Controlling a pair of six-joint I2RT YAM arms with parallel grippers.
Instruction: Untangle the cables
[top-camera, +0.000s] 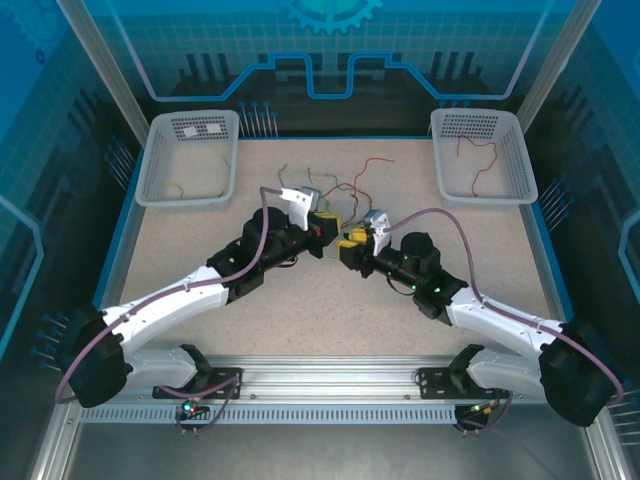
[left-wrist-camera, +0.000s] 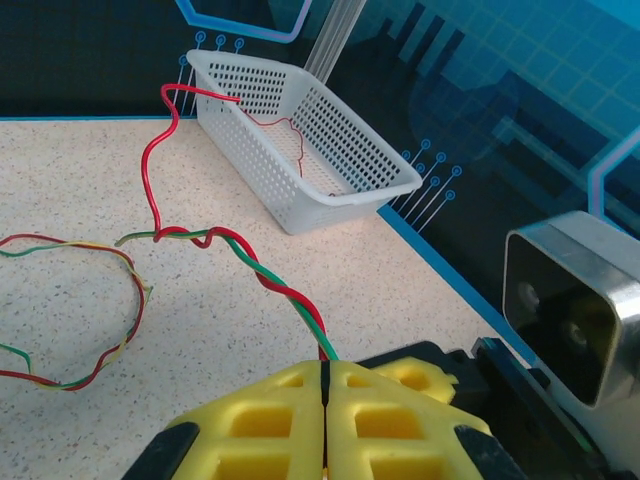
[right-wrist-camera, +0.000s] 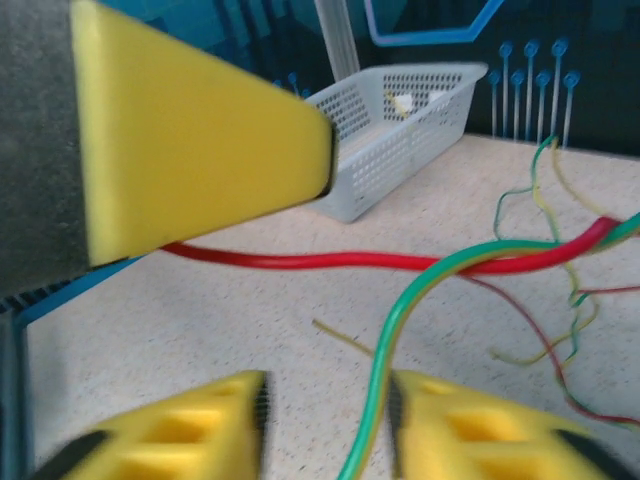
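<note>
A loose tangle of thin red, green and yellow cables (top-camera: 340, 190) lies on the speckled table behind both grippers. My left gripper (top-camera: 322, 228) (left-wrist-camera: 326, 365) is shut on a twisted red and green cable pair (left-wrist-camera: 285, 293) that runs out to the tangle. My right gripper (top-camera: 347, 243) (right-wrist-camera: 327, 395) faces it closely, its yellow pads apart. A green cable (right-wrist-camera: 400, 320) passes between those pads, close to the right one. Behind it a red cable (right-wrist-camera: 330, 262) stretches across under the left gripper's yellow finger (right-wrist-camera: 190, 140).
A white mesh basket (top-camera: 190, 155) stands at the back left with thin wire in it. Another basket (top-camera: 485, 155) (left-wrist-camera: 300, 130) at the back right holds a red cable (top-camera: 478, 160). Blue walls close off the table's back and sides.
</note>
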